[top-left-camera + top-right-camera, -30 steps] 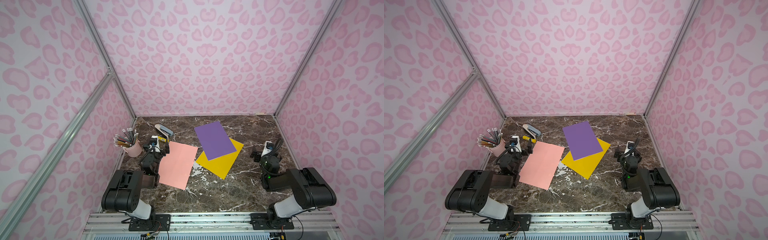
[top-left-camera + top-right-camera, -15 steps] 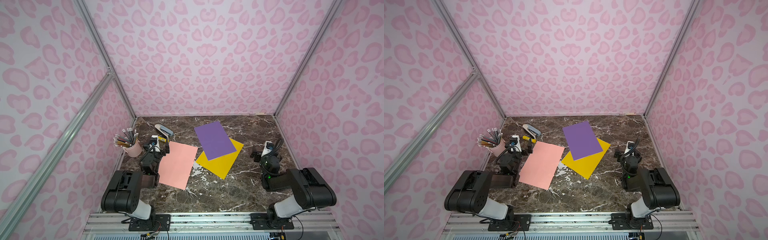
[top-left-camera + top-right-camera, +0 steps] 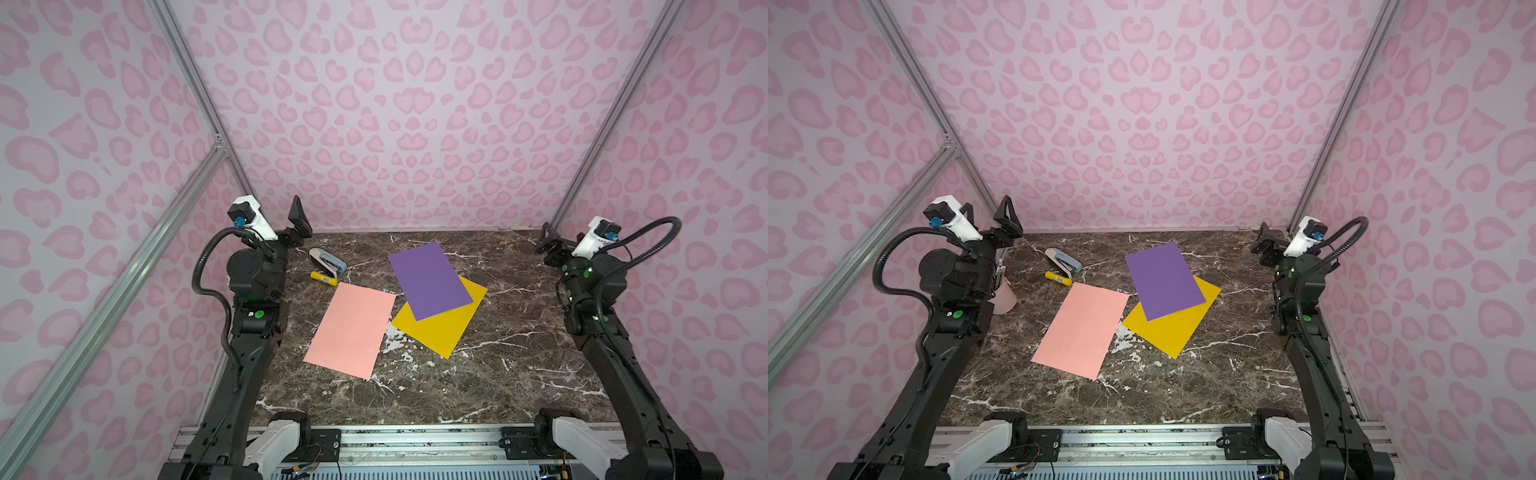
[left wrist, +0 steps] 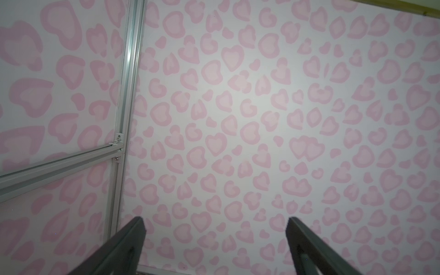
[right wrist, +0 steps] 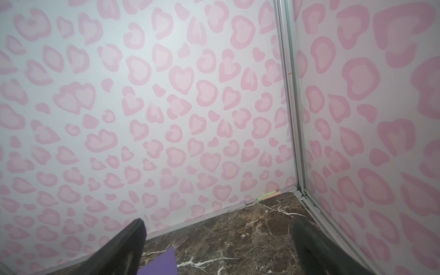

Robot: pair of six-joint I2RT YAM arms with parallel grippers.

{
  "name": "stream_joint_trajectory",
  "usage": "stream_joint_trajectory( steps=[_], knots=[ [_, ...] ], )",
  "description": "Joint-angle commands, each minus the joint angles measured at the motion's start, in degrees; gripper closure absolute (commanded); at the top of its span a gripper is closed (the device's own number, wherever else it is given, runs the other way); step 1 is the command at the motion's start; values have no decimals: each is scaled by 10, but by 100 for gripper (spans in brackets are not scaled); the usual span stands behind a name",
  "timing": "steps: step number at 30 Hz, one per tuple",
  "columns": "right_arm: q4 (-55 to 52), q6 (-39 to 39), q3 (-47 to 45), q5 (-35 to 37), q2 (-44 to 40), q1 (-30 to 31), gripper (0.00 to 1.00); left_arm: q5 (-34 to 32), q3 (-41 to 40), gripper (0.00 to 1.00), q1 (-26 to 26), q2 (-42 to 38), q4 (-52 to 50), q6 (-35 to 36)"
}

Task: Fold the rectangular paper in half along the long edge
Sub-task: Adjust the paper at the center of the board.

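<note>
You have three flat, unfolded sheets on the dark marble tabletop (image 3: 498, 374). The pink rectangular sheet of paper (image 3: 351, 330) (image 3: 1081, 330) lies left of centre in both top views. Its long axis runs from the near side to the far side, with the far end leaning a little to the right. The purple rectangular sheet (image 3: 430, 280) (image 3: 1163, 280) sits further back and to the right; its long axis also runs near to far, but the far end leans left. It overlaps the far corner of the yellow rectangular sheet (image 3: 440, 332) (image 3: 1173, 332), which lies diagonally, one corner pointing at the near side. The pink sheet's far right corner comes just beside the purple one. A grey stapler (image 3: 327, 261) and a small yellow tube (image 3: 323, 278) rest close together just beyond the pink sheet's far short edge, and a pink cup (image 3: 1004, 297) stands beside your left arm. Your left hand (image 3: 988, 216) (image 4: 215, 221) is held up at the far left, well above the tabletop, spread wide and gripping nothing, facing the heart-patterned wall. Your right hand (image 3: 548, 239) (image 5: 217, 223) is up at the far right, equally wide and empty, and its wrist view catches a corner of the purple sheet.
</note>
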Motion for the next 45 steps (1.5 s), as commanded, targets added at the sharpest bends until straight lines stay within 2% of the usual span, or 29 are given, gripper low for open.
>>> stream_joint_trajectory(
  steps=[1,4,8,14,18,21,24,26,28,32,34,39,42,43,45],
  knots=[
    [-81,63,17,-115,-20,-5,0,59,-10,3,0,-41,-77,-37],
    [-131,50,49,-157,8,15,5,101,-28,6,-1,-86,-111,-57],
    [-165,11,74,-122,77,99,13,129,-72,7,-5,-133,-140,-86],
    [-173,-3,120,-124,251,197,18,130,-144,12,-31,-147,-191,-121],
    [-245,-20,218,-90,394,237,29,108,-180,14,-61,-151,-203,-140],
    [-297,-26,302,-40,478,258,34,98,-199,16,-76,-143,-199,-151],
    [-356,-21,365,5,540,266,35,101,-209,18,-83,-126,-204,-154],
    [-369,-7,379,7,562,256,35,105,-212,20,-87,-115,-206,-162],
    [-356,13,363,-25,566,235,35,114,-215,22,-95,-101,-200,-172],
    [-310,41,314,-126,562,183,35,115,-200,28,-121,-39,-182,-177],
    [-308,34,308,-150,565,171,35,107,-170,43,-143,12,-179,-173],
    [-342,6,319,-139,582,172,36,101,-62,61,-192,171,-175,-160],
    [-338,3,302,-134,580,168,36,125,18,84,-209,282,-174,-154],
    [-333,4,296,-140,580,163,36,136,46,94,-212,323,-175,-155],
    [-323,6,290,-155,581,156,35,158,101,96,-222,392,-176,-152]
  ],
)
